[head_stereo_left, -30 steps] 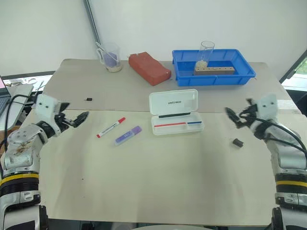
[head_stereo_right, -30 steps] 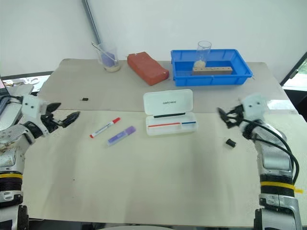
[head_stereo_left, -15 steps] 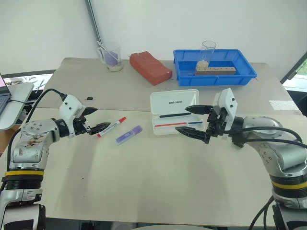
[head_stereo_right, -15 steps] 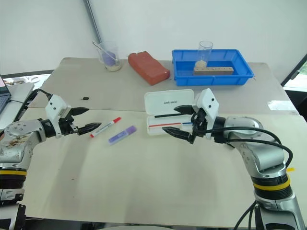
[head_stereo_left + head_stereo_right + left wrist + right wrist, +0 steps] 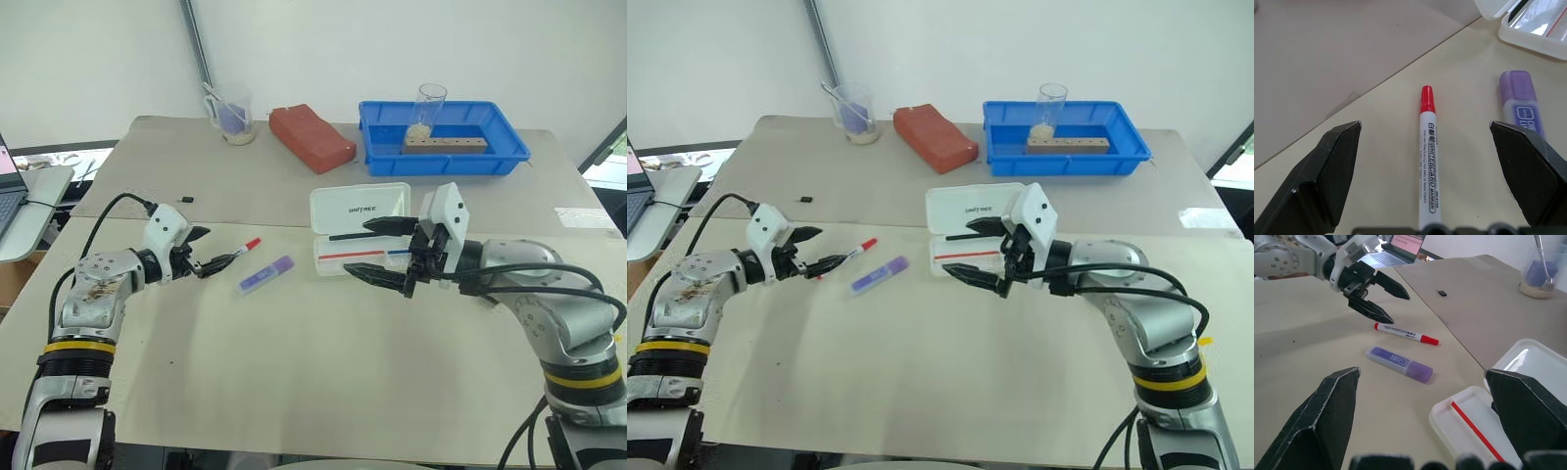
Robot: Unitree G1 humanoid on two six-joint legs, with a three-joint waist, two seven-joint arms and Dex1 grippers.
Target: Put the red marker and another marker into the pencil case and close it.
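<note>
**A:** Starting closest to you, what are your two hands doing right now?

**B:** Your left hand [image 5: 209, 252] is spread wide, holding nothing, low over the surface [image 5: 323, 372] with its fingertips on either side of the tail end of the red marker [image 5: 236, 253]. In the left wrist view the marker lies straight up the middle between the two fingers, red cap pointing away from the hand, and neither finger touches it. Your right hand [image 5: 377, 252] is wide open too and empty, hanging over the front edge of the pencil case [image 5: 361, 235], fingers pointing toward the markers.

**A:** And the other marker?

**B:** The purple marker [image 5: 265, 275] lies flat just beside the red marker, on the side nearer the pencil case, not touching it. Both are well to the left of the case, out on the surface.

**A:** Case status?

**B:** It's open, with the lid tipped back and the UNITREE print showing. In the tray there's a thin red pen [image 5: 351, 255] and a thin blue pen, partly hidden behind your right hand.

**A:** What's past the case?

**B:** Beyond the pencil case there's a red brick-like block [image 5: 311, 138] to its far left, a clear cup [image 5: 231, 116] further left of that, and a blue tray [image 5: 446, 138] behind it.
</note>
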